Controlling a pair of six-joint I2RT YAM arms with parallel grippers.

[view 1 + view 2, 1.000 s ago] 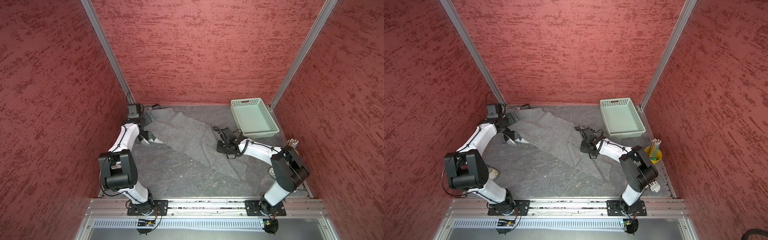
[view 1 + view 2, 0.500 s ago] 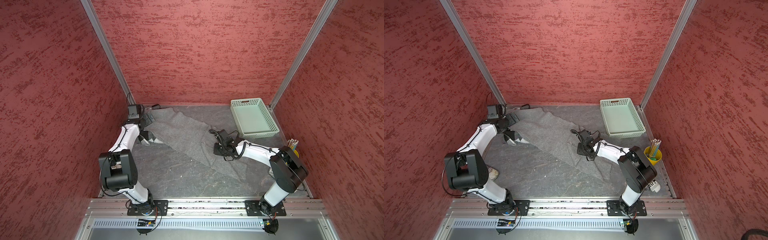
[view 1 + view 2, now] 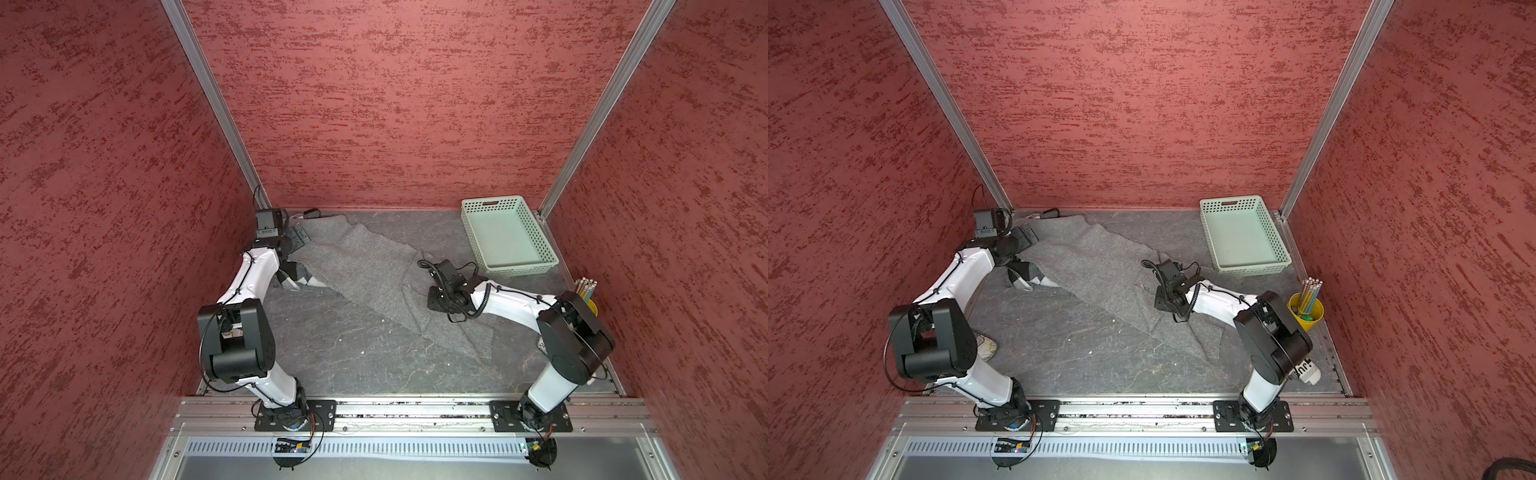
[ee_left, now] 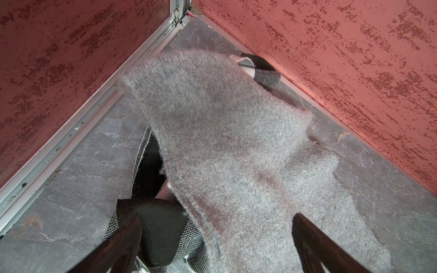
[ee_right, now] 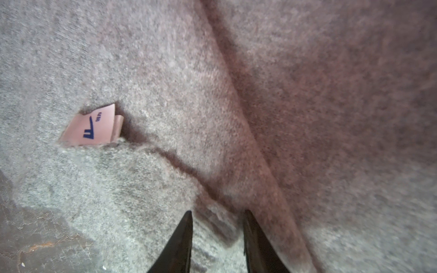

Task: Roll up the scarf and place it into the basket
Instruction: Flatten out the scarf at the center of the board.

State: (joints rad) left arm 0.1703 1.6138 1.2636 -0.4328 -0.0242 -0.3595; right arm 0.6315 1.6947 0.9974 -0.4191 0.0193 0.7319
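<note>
Over the last second the right pincer (image 5: 216, 212) has crept a little way across the scarf (image 3: 365, 266), away from the basket (image 3: 515, 269) and toward the left arm (image 3: 253, 278), while the cloth itself has hardly shifted — so we judge the rolling has not really begun: the scarf lies spread in a long diagonal on the table (image 3: 353, 361), the basket empty. The right pincer's jaws stand part-way apart astride a crease, a small label (image 5: 92, 128) just beside them; whether they nip the fabric we cannot tell. The left pincer (image 4: 215, 231) is spread wide and holds nothing, the scarf's far end lying well below and beyond its jaws, with a chequered patch (image 4: 160, 227) showing under the grey edge. Ahead of that pincer the two walls (image 4: 71, 71) meet close — little room there. The bare table on the robot's side of the right pincer is open for rolling; the basket sits near on its far side, the pencil cup (image 3: 1306, 311) well behind, beside the right arm (image 3: 1225, 303).
</note>
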